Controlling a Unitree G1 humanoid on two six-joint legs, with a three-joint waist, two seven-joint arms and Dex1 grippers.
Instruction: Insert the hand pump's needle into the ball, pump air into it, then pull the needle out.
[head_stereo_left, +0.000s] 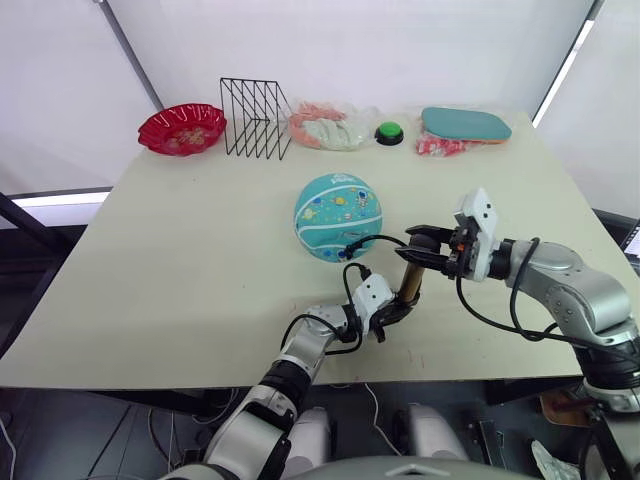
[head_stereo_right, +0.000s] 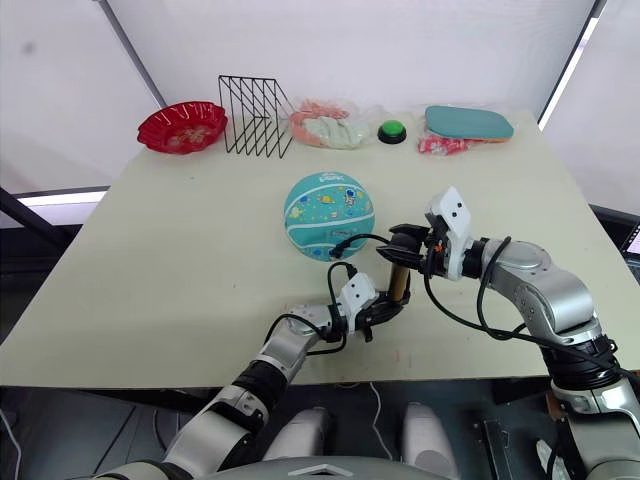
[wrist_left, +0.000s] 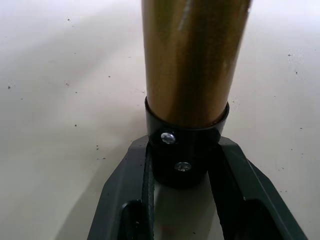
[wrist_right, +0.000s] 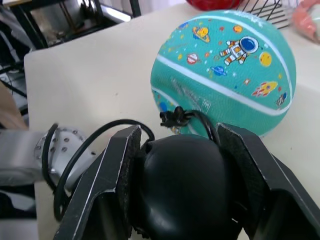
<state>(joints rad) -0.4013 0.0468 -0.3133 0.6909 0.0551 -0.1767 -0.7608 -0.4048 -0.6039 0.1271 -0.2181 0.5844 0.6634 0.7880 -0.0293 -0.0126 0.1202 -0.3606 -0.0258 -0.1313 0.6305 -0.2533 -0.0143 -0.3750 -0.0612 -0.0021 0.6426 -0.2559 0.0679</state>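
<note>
Nearest, the left gripper clamps the black base cap of the slim gold-brass hand pump, upright just in front of the teal rubber ball. The right gripper squeezes its black T-handle; thin black hose reaches the ball.

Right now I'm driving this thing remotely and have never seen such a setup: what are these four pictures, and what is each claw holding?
The two wide pictures come from the robot's head, looking down at a table. The two close-ups come from cameras on its wrists. The left claw is shut on the bottom cap of the pump, standing it upright. The right claw is shut on the pump's black handle. A thin hose runs to the ball. Behind it sit a red bowl, a wire rack and a green button.
</note>
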